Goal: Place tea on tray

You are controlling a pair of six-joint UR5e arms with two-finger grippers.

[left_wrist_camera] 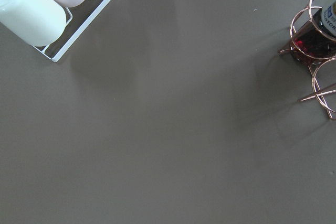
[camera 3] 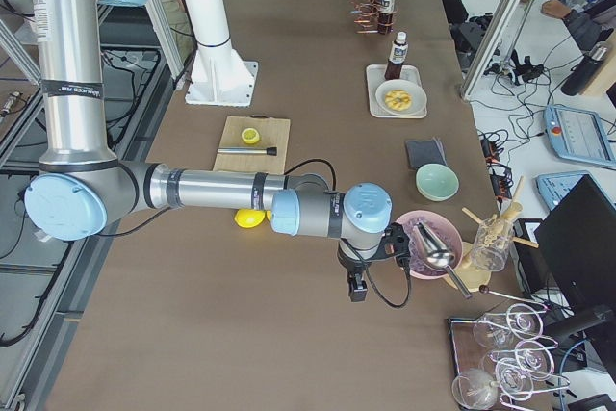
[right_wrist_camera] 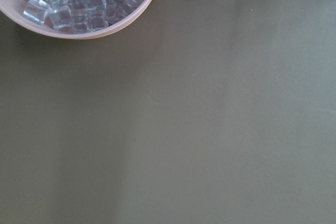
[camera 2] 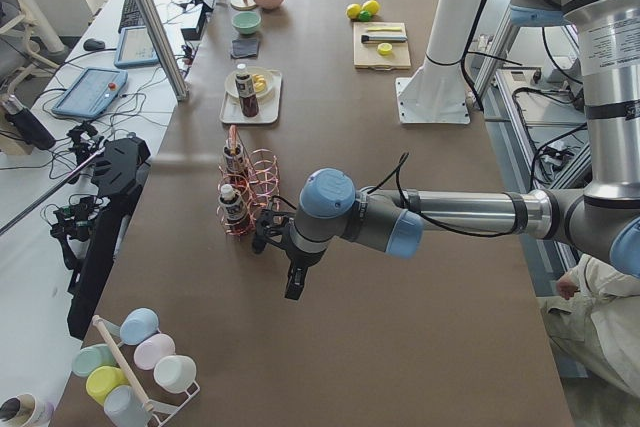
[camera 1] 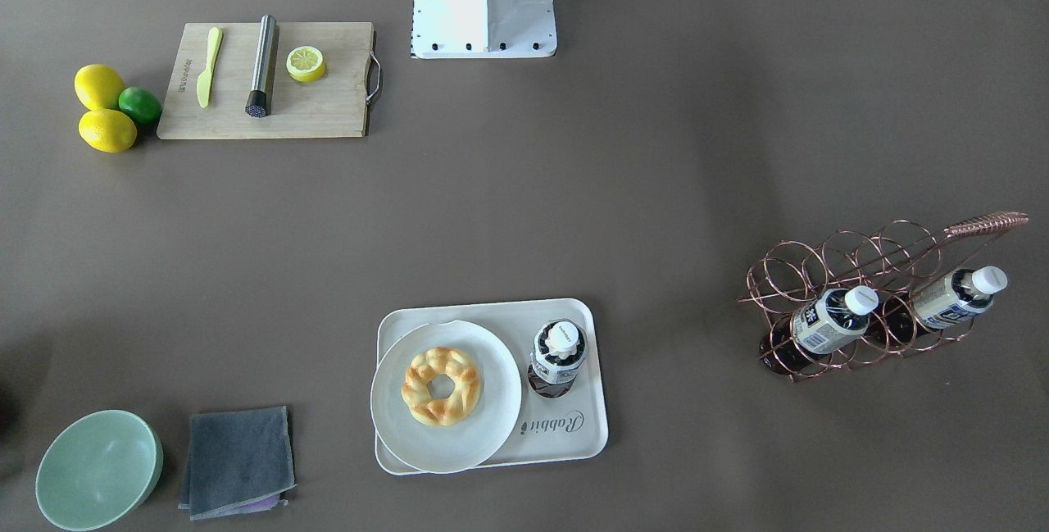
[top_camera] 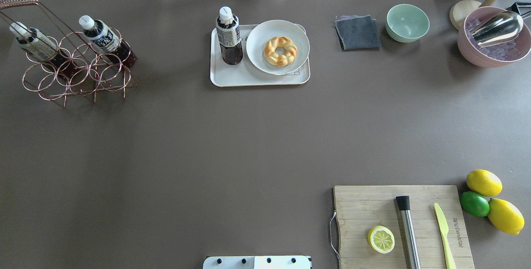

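Note:
One tea bottle (camera 1: 558,356) stands upright on the off-white tray (camera 1: 574,443), beside a round white plate (camera 1: 492,434) with a ring pastry. It also shows in the overhead view (top_camera: 229,37) on the tray (top_camera: 249,79). Two more tea bottles (camera 1: 832,320) (camera 1: 955,298) lie in a copper wire rack (camera 1: 860,257). My left gripper (camera 2: 295,282) hangs above the table near the rack, seen only in the left side view. My right gripper (camera 3: 356,288) hangs by the pink ice bowl (camera 3: 428,243), seen only in the right side view. I cannot tell if either is open or shut.
A wooden cutting board (top_camera: 373,202) holds a lemon half, a steel muddler and a yellow knife. Lemons and a lime (top_camera: 475,203) lie beside it. A green bowl (top_camera: 407,22) and grey cloth (top_camera: 357,32) sit right of the tray. Pastel cups (left_wrist_camera: 31,14) lie in a white rack.

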